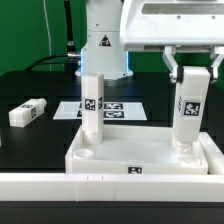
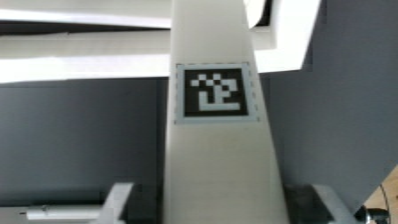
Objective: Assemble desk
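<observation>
Jaws grip a short white plastic block leg (image 1: pixel 190 110), tagged black-and-white, upright between them. Below them its foot meets a corner of the wide white rimmed desk panel (image 1: pixel 125 152).

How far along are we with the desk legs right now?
Done: one leg stands upright in the desk panel, on the exterior view's left. In hand: the pincer grips a second leg upright at the panel's other end; seating unclear. Left: a third leg lies loose on the table; any fourth is out of view.
</observation>
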{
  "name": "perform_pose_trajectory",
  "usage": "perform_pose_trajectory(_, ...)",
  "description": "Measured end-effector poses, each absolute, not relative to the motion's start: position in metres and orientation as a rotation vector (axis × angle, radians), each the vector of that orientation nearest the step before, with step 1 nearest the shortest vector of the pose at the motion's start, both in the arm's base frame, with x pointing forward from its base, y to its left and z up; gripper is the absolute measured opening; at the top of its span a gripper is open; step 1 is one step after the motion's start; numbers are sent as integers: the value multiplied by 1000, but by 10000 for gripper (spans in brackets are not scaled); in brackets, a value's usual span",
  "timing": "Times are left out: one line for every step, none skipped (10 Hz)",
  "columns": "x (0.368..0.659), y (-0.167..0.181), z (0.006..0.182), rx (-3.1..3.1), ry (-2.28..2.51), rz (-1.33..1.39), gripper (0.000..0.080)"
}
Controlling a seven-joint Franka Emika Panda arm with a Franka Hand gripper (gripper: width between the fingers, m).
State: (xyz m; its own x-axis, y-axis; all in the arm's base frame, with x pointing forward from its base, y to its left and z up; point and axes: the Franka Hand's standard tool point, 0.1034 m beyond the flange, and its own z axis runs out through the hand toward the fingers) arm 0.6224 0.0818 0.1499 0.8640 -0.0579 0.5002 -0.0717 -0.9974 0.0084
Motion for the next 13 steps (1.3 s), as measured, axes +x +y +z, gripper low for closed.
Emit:
perform_pose_trajectory(623,78,152,3007,-116,809,290)
perform_pose_trajectory(623,80,150,3007,-112,806,290)
perform_pose_trajectory(622,80,149,3007,-111,804,290)
perform_pose_trajectory(622,80,149,3007,-111,803,290)
perform_pose_trajectory(621,84,146,3012,-127,799,290)
perform_pose_trajectory(622,93,145,3017,-124,800,290)
perform_pose_trajectory(622,100,144,3021,-119,802,290)
perform_pose_trajectory(621,103,142,3022,-109,799,290)
perform_pose_trajectory(620,105,139,3021,-103,792,290)
perform_pose_trajectory(620,105,138,3018,-101,797,290)
perform_pose_trajectory(620,105,138,3018,-101,798,290)
perform_pose_trajectory(620,104,138,3017,-99,798,290)
perform_pose_trajectory(621,100,138,3014,-96,796,290)
